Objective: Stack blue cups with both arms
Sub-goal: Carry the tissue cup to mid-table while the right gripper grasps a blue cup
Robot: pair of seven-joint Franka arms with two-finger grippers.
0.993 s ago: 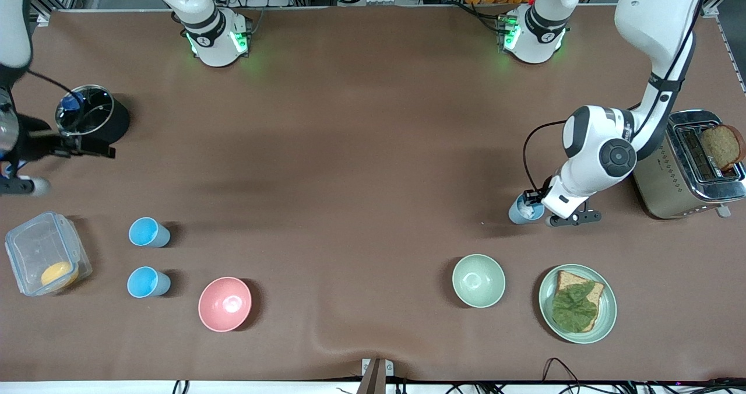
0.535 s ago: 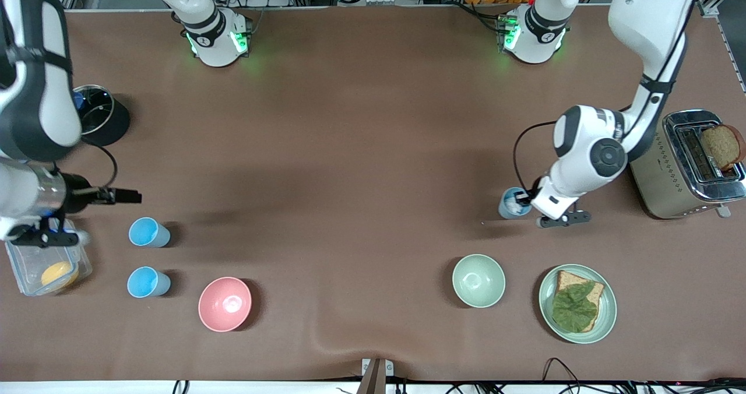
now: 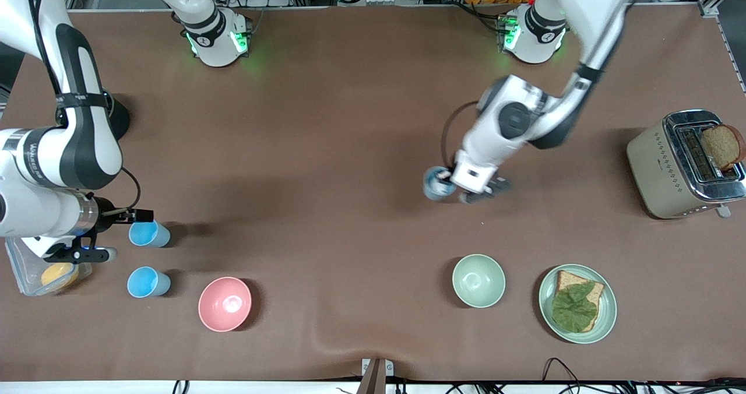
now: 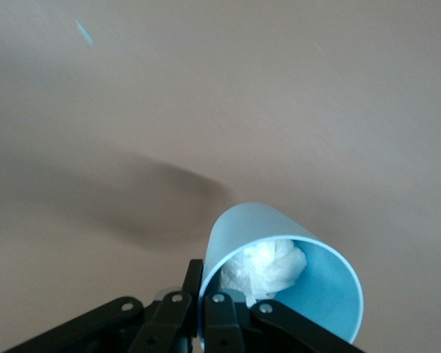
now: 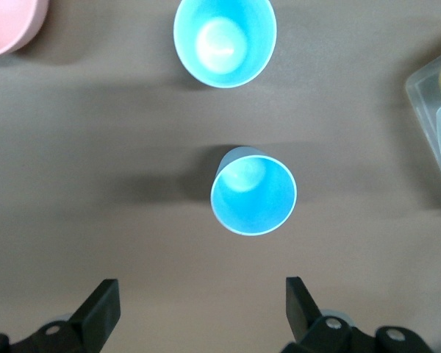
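In the last second my left gripper (image 3: 447, 185) has carried its cup (image 3: 434, 187) off from beside the toaster (image 3: 685, 166) toward the middle of the desk (image 3: 349, 149), clenched on the rim with one finger inside and one outside. My right gripper (image 3: 141, 214) has swung down from the desk's end and now hangs spread wide well above the upper cup (image 3: 146, 234), with the lower cup (image 3: 145, 281) close beside that. So I judge one cup is on its way to the pair and the other grasp is about to start.

The carried cup is duller, thin smooth plastic, tapered, with crumpled white stuff (image 4: 268, 266) inside. The two standing cups are bright, glossy and empty. The desk is matte brown.
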